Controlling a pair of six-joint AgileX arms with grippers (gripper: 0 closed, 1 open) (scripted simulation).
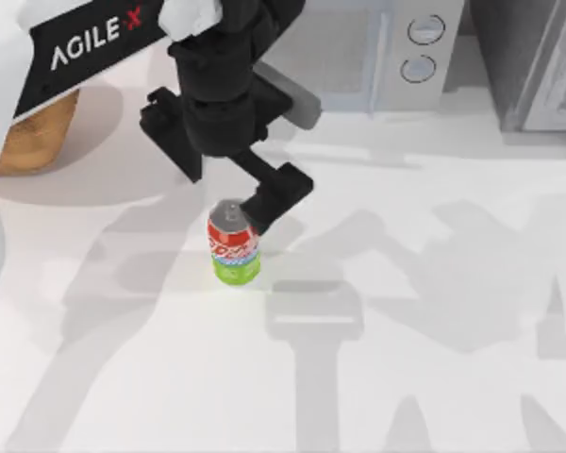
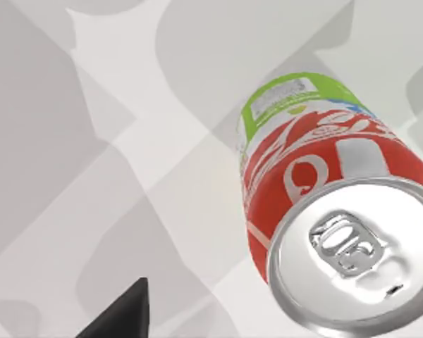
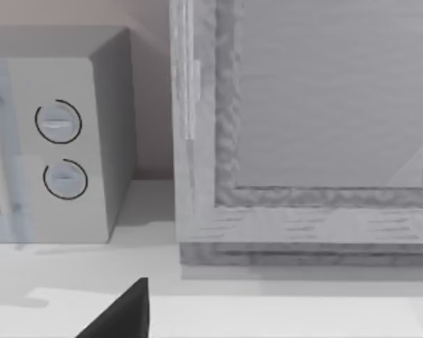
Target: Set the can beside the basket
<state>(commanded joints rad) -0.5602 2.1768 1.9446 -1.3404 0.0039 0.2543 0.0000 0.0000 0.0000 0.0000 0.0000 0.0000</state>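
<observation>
A white table (image 1: 434, 377) was seen, with a microwave (image 1: 396, 47) along its back edge. The can (image 1: 233, 245) stood upright on the table, silver top up, long axis vertical, well apart from the basket (image 1: 33, 137). The left gripper (image 1: 228, 193) was held just above and behind the can; whether its fingers were open could not be told. The right gripper's finger (image 3: 123, 313) was seen facing the microwave.
</observation>
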